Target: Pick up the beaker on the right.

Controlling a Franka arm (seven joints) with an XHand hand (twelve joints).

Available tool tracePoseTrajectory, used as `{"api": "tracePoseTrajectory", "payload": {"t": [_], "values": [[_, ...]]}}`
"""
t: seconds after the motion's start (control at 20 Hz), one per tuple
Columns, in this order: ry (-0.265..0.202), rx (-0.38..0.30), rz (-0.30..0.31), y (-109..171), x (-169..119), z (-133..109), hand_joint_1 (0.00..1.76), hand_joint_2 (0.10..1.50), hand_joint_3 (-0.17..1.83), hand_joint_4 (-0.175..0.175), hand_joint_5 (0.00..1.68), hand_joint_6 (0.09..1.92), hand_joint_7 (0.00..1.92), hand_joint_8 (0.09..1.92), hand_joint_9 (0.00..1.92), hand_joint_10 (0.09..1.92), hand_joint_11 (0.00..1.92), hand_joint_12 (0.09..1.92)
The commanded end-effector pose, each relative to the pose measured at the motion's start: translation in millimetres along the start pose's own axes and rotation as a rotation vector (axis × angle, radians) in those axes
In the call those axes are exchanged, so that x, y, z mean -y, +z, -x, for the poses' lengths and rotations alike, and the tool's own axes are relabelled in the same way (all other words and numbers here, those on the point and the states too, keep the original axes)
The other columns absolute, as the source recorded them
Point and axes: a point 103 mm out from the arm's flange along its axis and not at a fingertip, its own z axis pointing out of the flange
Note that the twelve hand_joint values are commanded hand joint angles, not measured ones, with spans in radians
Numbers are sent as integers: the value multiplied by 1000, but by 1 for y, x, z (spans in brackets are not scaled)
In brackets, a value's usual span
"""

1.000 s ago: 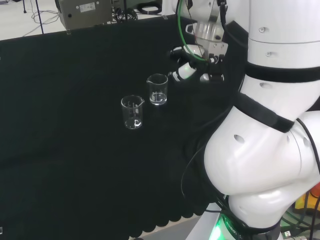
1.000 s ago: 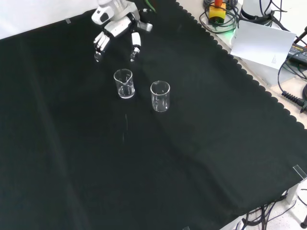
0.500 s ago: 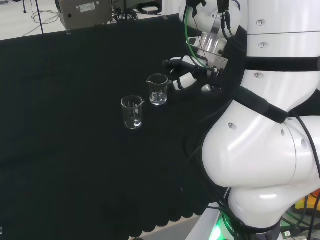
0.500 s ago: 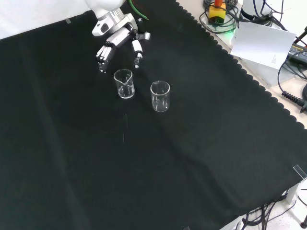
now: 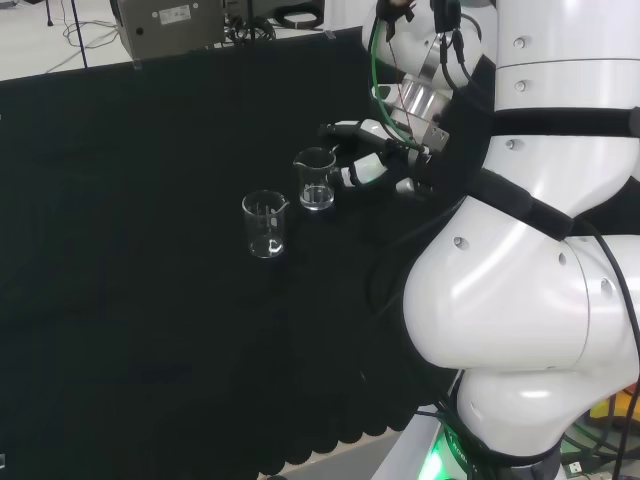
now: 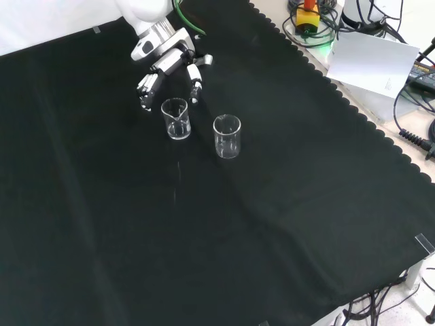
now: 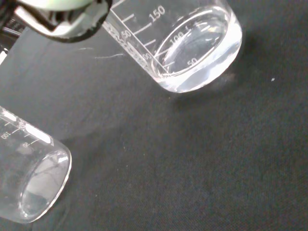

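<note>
Black-clothed bench (image 6: pixel 285 204), two clear glass beakers upright. Hand (image 6: pixel 166 61) just beside right-hand beaker (image 5: pixel 316 179), fingers (image 6: pixel 145 92) spread wide, straddling, holding nothing. Other beaker (image 5: pixel 265 224) nearby.

2 beakers (image 5: pixel 315 179) (image 5: pixel 265 224) on cloth (image 5: pixel 120 250)

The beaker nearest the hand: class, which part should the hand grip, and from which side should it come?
Grip the nearer beaker round its straight glass wall, below the rim. It stands upright, apart from the other beaker, with its right side in the head view facing the hand. The hand already waits there with fingers spread, so probably close in sideways from there, not from above.
</note>
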Motion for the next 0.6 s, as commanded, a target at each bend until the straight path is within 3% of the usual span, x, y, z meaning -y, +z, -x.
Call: {"api": "tracePoseTrajectory", "payload": {"t": [0.05, 0.6], "values": [[-43, -53, 20, 13, -15, -3, 872, 516, 618, 0, 365, 87, 267, 660, 411, 632, 66, 1403], [-60, -98, 51, 26, -27, -7, 879, 514, 638, -2, 419, 87, 308, 678, 431, 622, 64, 1401]]}}
